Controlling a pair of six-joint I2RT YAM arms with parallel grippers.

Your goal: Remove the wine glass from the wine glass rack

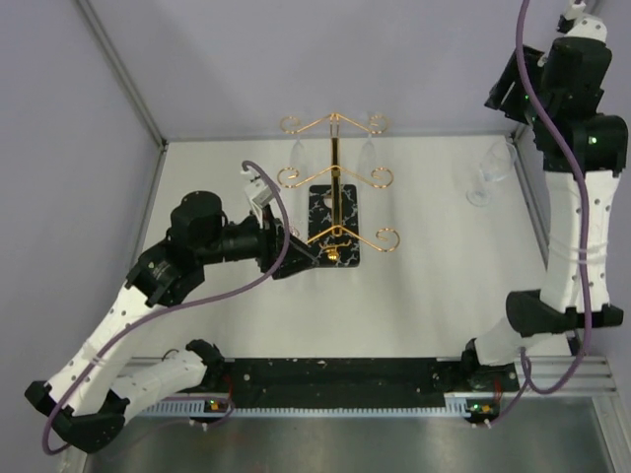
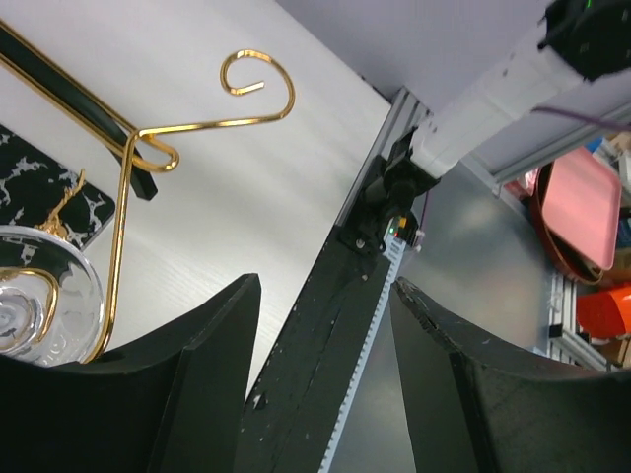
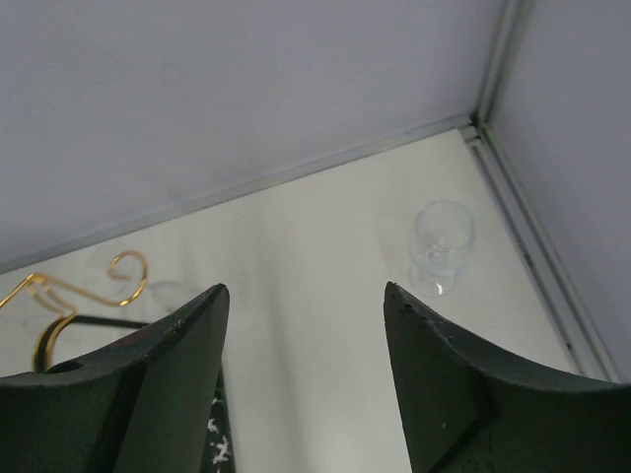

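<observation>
Wine glass [image 3: 442, 246] stands upright on the table [image 3: 315, 246], off the wine glass rack [image 1: 335, 187]. It is ahead of my right claw [image 3: 304, 296] and a little to its right, stem vertical, clear of both fingers. That claw is spread wide with nothing between its fingers. My left claw [image 2: 325, 286] is spread and empty too, well above the level of the rack's marble base. Just outside one of its fingers a second glass [image 2: 35, 296] sits caught in the gold wire. If that one is to come off, I judge the left arm the nearer; it would have to shift sideways toward the glass first.
</observation>
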